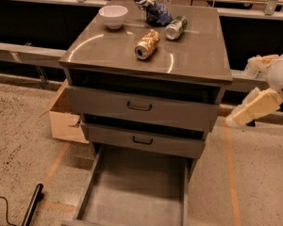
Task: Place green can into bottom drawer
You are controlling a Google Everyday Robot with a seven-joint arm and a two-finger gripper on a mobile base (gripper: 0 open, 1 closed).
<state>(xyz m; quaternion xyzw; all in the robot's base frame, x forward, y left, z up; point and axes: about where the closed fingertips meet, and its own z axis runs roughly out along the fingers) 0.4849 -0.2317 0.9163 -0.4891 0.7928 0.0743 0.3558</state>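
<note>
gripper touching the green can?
Apart. The camera view shows the gripper hanging off the right side of the cabinet, above the level of the cabinet top. The green can lies on its side on that top, well clear of it.
</note>
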